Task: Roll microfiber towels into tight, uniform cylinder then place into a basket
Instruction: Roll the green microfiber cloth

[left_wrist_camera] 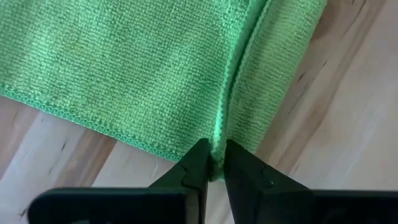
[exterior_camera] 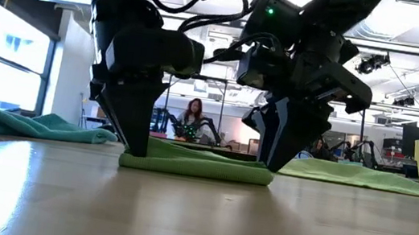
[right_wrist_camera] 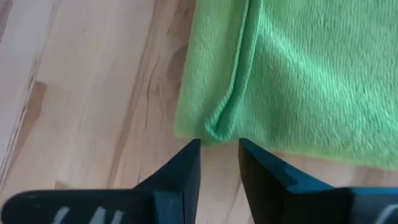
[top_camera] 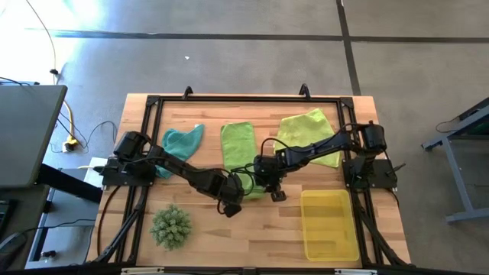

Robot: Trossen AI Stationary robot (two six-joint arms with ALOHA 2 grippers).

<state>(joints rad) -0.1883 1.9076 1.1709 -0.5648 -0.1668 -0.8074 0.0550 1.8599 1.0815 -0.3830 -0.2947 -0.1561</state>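
Both end effectors at bright green towel (top_camera: 240,149) edge – folded.

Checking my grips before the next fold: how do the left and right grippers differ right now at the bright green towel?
The left gripper has its fingers nearly together, pinching the bright green towel at its folded edge. The right gripper stands open with a clear gap, and the towel's corner lies just beyond its tips, not between them. Both point down at opposite ends of the towel's near edge on the table.
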